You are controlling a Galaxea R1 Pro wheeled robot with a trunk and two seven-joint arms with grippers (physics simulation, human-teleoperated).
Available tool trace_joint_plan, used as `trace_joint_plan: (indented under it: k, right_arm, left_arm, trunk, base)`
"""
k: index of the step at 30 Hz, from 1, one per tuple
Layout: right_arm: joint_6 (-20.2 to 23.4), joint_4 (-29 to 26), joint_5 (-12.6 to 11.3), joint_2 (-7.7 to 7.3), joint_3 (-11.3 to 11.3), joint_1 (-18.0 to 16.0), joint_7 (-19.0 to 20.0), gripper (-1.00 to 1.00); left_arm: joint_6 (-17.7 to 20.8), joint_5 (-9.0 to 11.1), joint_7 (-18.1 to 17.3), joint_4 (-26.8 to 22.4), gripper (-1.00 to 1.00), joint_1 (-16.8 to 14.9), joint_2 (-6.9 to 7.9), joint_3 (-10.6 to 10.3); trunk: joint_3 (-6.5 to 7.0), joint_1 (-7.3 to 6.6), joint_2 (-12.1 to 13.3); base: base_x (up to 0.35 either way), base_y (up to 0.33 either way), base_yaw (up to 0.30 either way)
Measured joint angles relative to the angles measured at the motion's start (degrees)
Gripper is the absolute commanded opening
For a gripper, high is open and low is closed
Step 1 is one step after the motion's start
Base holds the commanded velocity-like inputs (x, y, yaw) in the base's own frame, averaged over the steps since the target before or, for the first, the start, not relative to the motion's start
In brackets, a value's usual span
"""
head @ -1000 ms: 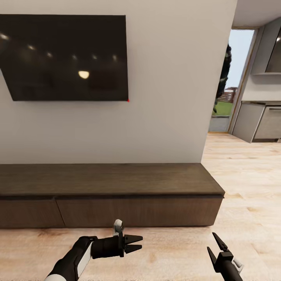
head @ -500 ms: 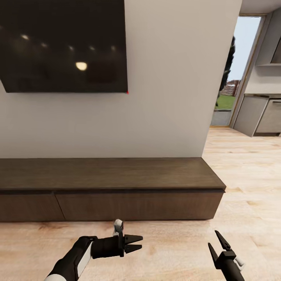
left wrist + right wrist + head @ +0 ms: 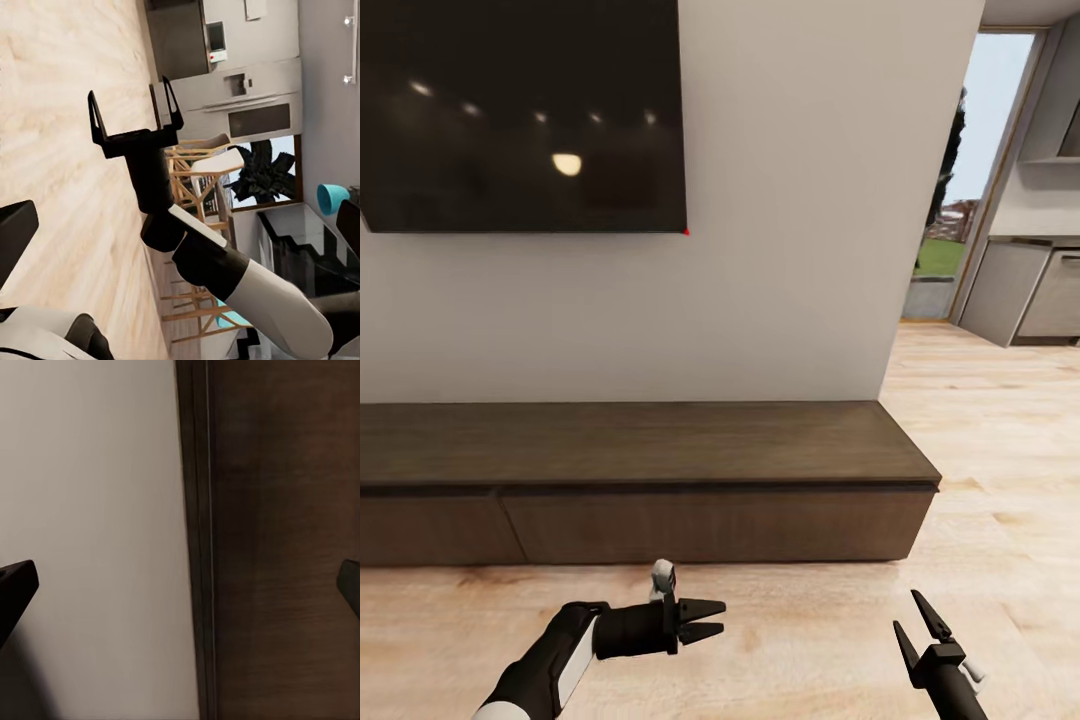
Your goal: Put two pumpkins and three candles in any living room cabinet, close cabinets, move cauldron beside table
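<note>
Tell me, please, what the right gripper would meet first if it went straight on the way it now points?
Most likely the cabinet: the right gripper, open and empty, points up and forward toward it, and its wrist view faces the dark wood and wall. Depth is unclear, so which part it meets first is uncertain.

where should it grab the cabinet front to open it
The cabinet fronts are flat with no handle showing. Best bet is the dark gap under the top: hook the panel's top edge from the front with the right pincer, which is open and faces it.
</note>
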Motion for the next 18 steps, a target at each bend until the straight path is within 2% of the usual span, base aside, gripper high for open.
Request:
trace_joint_plan:
  k: [18]
  right_arm:
    - [0.00,0.00,0.15,0.00,0.00,0.00,-0.08,1.00]
  left_arm:
    - [0.00,-0.01,0.00,-0.13,1.00,0.00,0.00,-0.04]
  trunk:
    - [0.00,-0.02,0.00]
  base:
    - [0.322,0.000,0.000]
